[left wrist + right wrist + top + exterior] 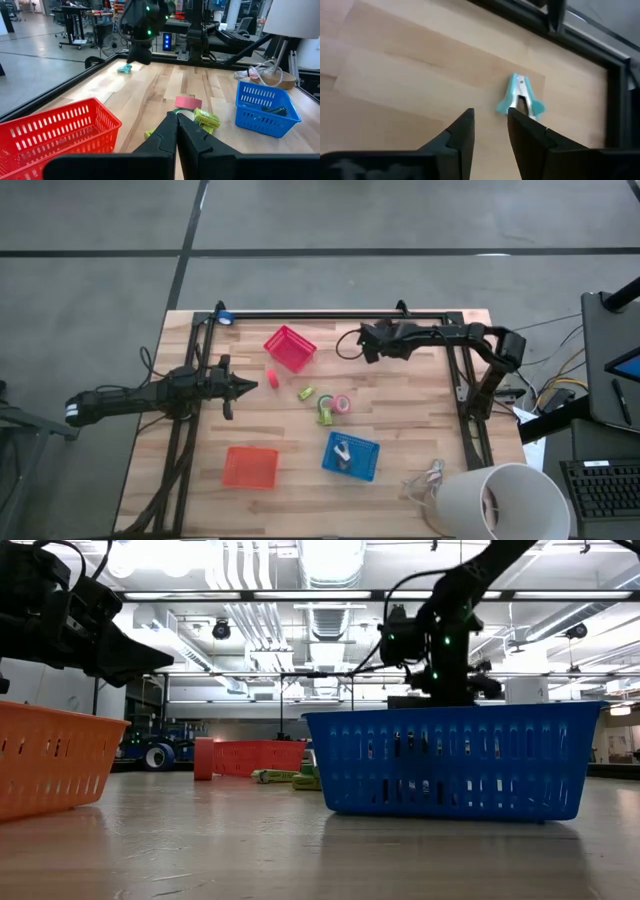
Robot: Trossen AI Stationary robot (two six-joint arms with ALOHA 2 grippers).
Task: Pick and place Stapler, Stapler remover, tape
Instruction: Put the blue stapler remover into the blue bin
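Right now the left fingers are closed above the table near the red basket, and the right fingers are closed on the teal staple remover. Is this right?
Not quite. The right wrist view shows the right gripper open, its fingers apart and short of the teal staple remover, which lies free on the wood. The rest holds: the left gripper is shut near the red basket.

- Left gripper [248,385]: fingers pressed together (nothing between them), arm stretched low toward bench centre.
- Right gripper [365,343]: fingers slightly parted, arm reaching along far edge.
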